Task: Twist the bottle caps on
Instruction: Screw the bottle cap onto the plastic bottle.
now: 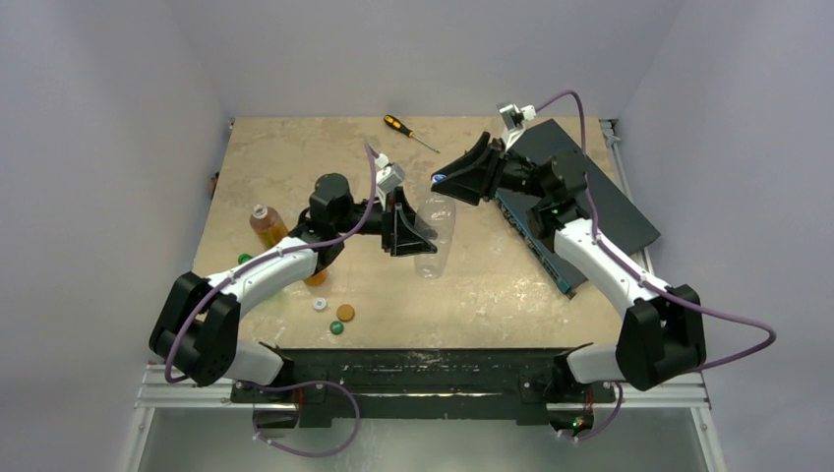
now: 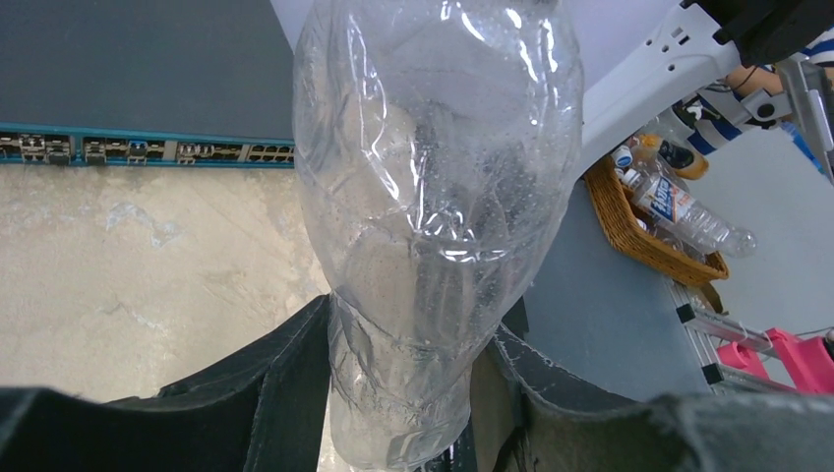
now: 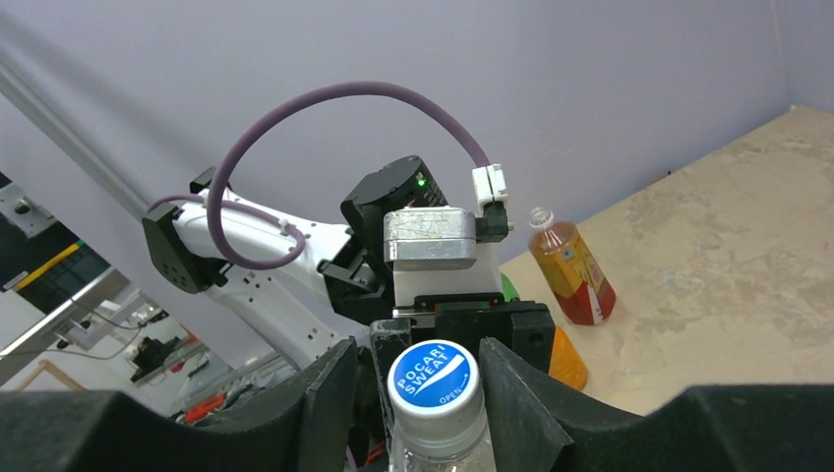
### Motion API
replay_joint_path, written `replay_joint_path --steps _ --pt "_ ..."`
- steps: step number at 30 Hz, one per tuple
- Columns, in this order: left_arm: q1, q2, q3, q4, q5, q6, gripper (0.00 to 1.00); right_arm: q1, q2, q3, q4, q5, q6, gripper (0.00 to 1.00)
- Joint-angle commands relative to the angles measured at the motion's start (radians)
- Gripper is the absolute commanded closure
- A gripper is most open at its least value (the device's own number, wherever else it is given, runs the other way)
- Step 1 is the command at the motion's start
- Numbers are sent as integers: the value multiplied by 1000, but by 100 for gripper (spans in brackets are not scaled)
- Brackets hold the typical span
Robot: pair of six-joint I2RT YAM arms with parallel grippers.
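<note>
Left pincer (image 2: 408,334) clamps droplet-beaded clear bottle (image 2: 433,177) — right pincer (image 3: 417,362) flanks blue cap (image 3: 433,383), grip unclear.

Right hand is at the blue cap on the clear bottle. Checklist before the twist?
1. Clear bottle held by left hand: ok, both fingers pinch its body.
2. Blue cap on the neck: ok, it sits on top.
3. Threads engaged: cannot tell, hidden under the cap.
4. Right hand centred on the cap: ok, one finger on each side.
5. Right fingers gripping the cap: cannot tell, contact unclear.
6. Loose white cap, orange cap and green cap away from both hands: ok.
</note>
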Motion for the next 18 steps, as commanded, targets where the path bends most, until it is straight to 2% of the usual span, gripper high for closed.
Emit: replay_joint_path --steps 1,5,9,11,13,14,18 --pt "9 22 -9 21 4 -33 100 5 -16 12 101 -25 44 52" --pt "9 26 -9 12 1 -30 100 4 -24 19 25 1 14 69" --pt "14 21 7 -40 -39 -7 100 18 -64 66 -284 99 -200 84" --pt "16 18 30 -107 -111 25 100 49 -88 121 -524 242 -358 91" --pt "15 8 63 -205 -201 87 100 99 -96 169 -690 406 -450 96" --pt "15 2 75 -237 -251 110 100 125 -96 193 -753 502 -482 100" --pt "12 -35 111 -320 -456 171 100 230 -66 272 -947 842 -496 100"
